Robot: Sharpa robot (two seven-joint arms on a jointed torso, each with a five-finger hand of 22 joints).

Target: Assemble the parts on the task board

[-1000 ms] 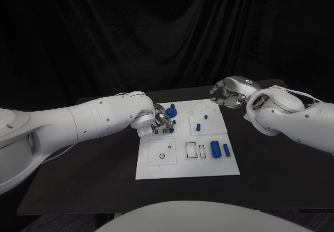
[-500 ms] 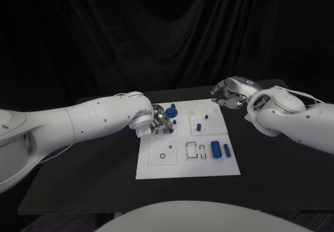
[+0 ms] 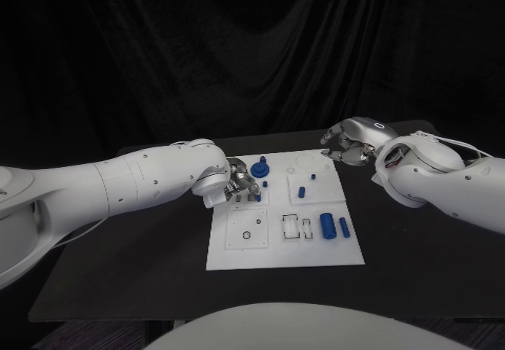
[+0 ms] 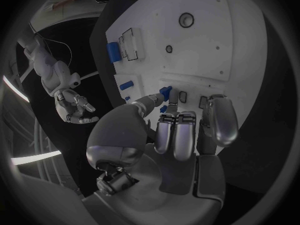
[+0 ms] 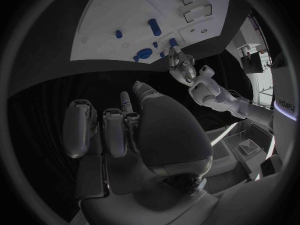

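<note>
Dim, dark surroundings; light from above brightens the white task board (image 3: 284, 240); wrist views bend edges strongly, rims blurred

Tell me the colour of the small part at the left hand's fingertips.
Blue: the small part at the left hand shows best in the left wrist view.

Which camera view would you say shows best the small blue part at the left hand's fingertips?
The left wrist view: the small blue part sits uncovered right at the left hand fingertips, over the task board. The head view shows it small, just below the fingertips; the right wrist view shows it far off and tiny.
</note>
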